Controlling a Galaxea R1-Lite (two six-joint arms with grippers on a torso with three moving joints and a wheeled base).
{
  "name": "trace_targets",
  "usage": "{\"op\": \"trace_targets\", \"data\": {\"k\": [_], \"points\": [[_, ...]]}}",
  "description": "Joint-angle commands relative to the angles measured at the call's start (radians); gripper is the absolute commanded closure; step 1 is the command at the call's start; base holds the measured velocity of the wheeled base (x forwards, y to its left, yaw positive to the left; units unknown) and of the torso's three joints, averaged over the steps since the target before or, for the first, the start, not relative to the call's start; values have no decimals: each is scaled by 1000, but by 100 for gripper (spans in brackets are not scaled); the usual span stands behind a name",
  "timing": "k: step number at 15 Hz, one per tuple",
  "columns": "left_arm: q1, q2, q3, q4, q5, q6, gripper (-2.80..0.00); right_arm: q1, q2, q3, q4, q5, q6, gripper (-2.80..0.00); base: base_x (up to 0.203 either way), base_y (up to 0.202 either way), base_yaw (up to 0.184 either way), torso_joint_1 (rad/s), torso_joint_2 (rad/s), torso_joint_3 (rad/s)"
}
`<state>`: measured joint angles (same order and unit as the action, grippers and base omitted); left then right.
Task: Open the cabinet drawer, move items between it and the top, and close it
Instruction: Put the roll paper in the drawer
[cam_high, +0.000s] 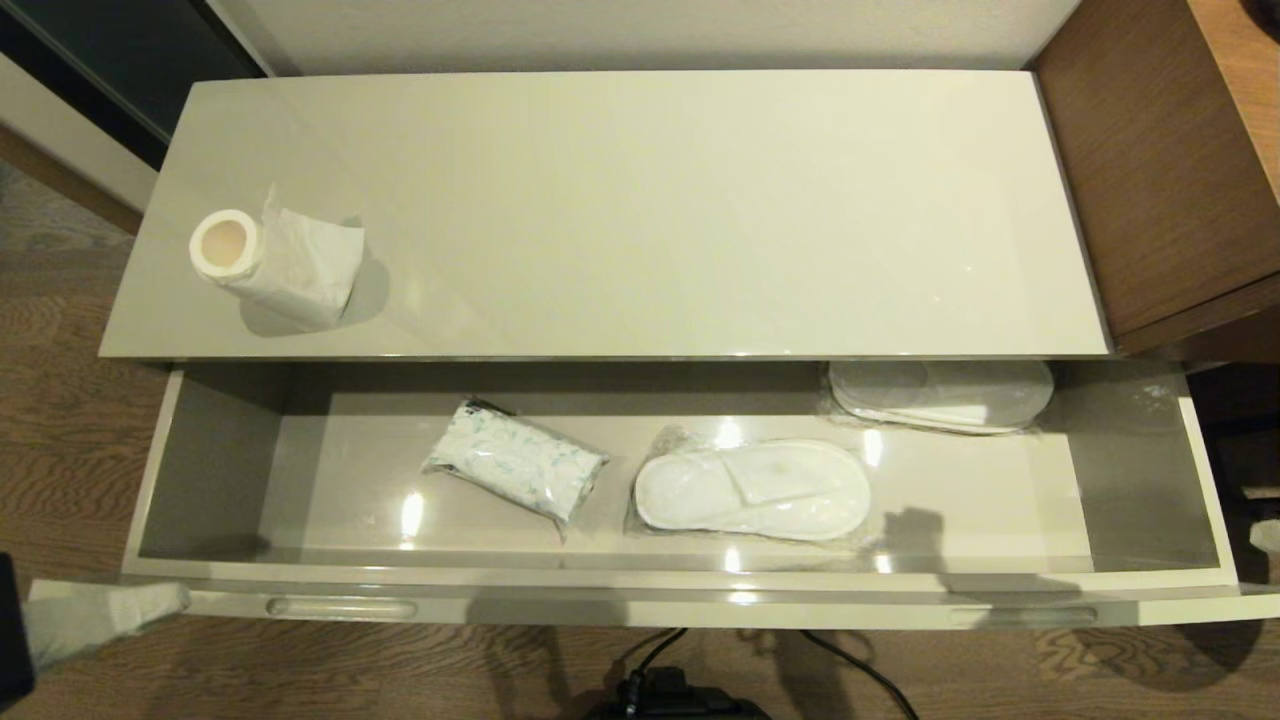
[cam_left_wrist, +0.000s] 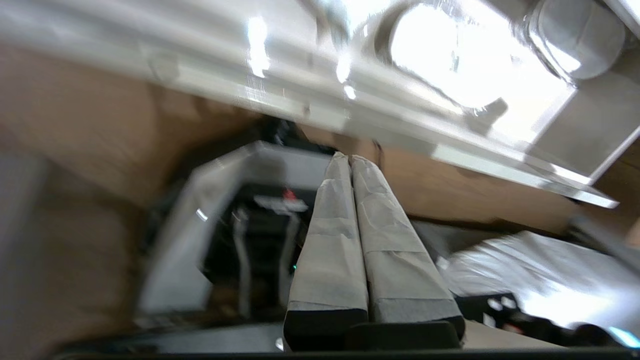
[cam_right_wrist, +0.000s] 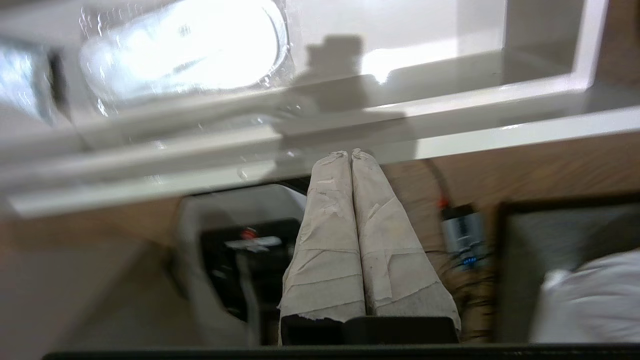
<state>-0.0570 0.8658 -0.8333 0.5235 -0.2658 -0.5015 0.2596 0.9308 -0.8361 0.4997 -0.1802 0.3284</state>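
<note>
The cabinet drawer (cam_high: 640, 598) is pulled far out, and its pale grey floor (cam_high: 350, 480) shows. A white toilet paper roll (cam_high: 270, 262) with a cream core and a loose flap lies on the left end of the glossy top (cam_high: 640, 200). My left gripper (cam_high: 178, 598) is low at the drawer front's left end, beside the left slot handle (cam_high: 340, 607). In its wrist view the left gripper (cam_left_wrist: 348, 157) is shut and empty. My right gripper (cam_right_wrist: 350, 154) hangs below the drawer front's right part, also shut and empty. Neither touches the roll.
Inside the drawer lie a white packet with green-blue print (cam_high: 515, 468), plastic-wrapped white slippers (cam_high: 755, 490) and a second wrapped pair (cam_high: 940, 395) at the back right. Brown wooden furniture (cam_high: 1150, 150) flanks the cabinet's right. Black cables (cam_high: 680, 690) run on the wood floor.
</note>
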Motion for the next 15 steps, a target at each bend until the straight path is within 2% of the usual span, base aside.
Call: {"op": "trace_targets", "data": {"k": [1,4,6,8,11,13,15], "points": [[0,-27,-76,65,37,26,0,2,-84,-16,55,-2,-56,0,0,0,0,0,0,0],[0,-47,-74,79,43,27,0,2,-160,-44,138,-5,-67,0,0,0,0,0,0,0],[0,-57,-79,87,45,26,0,-10,-249,-116,275,-36,-65,0,0,0,0,0,0,0],[0,-54,-96,93,56,25,0,-89,-299,-172,401,-74,-34,0,0,0,0,0,0,0],[2,-59,-99,98,56,23,0,-172,-476,-169,569,-60,-45,0,0,0,0,0,0,0],[2,-70,-95,101,56,21,0,-310,-566,-127,641,9,-117,0,0,0,0,0,0,0],[2,-74,-90,99,57,21,0,-406,-623,-71,646,108,-240,0,0,0,0,0,0,0]]}}
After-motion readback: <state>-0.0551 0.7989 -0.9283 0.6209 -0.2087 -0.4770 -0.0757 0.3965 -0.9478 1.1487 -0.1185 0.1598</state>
